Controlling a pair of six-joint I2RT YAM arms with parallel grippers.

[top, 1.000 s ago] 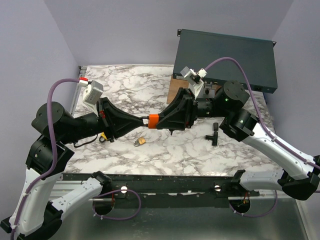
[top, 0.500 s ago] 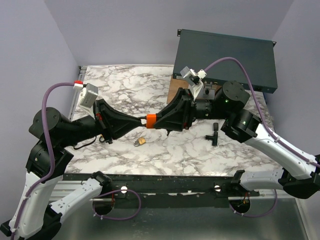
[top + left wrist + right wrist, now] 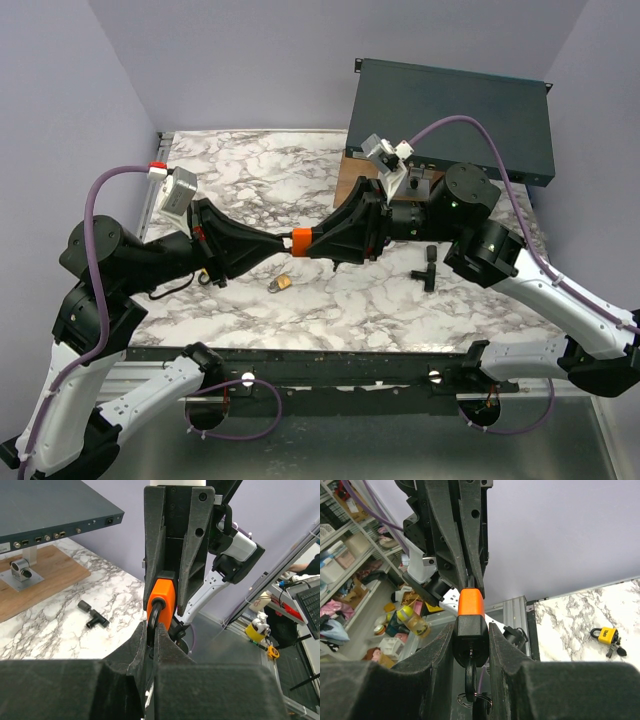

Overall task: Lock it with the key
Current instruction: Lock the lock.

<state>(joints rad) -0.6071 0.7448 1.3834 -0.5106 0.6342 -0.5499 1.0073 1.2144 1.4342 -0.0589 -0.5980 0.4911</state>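
1. The bench [image 3: 260,170] takes no part in this step. The two arms meet tip to tip above it, probably so that each can reach its own end of the lock without the marble in the way.
2. The right claw [image 3: 470,630] is closed to the width of the lock body and clamps the dark lower end of the orange padlock [image 3: 471,602]. The orange part sticks out past its fingertips, toward the other arm.
3. The left claw [image 3: 151,640] is all but shut, pinching the black shackle [image 3: 152,614] where it loops out of the orange body just ahead of its tips. With one claw on the shackle and one on the body, I judge the lock is held steady against twisting.
4. The padlock therefore sits between the two claws and touches both.
5. The key [image 3: 470,672] hangs with its ring behind the lock, between the right claw's fingers and toward its palm. Neither claw grips it, and I cannot tell whether it is in the keyhole.
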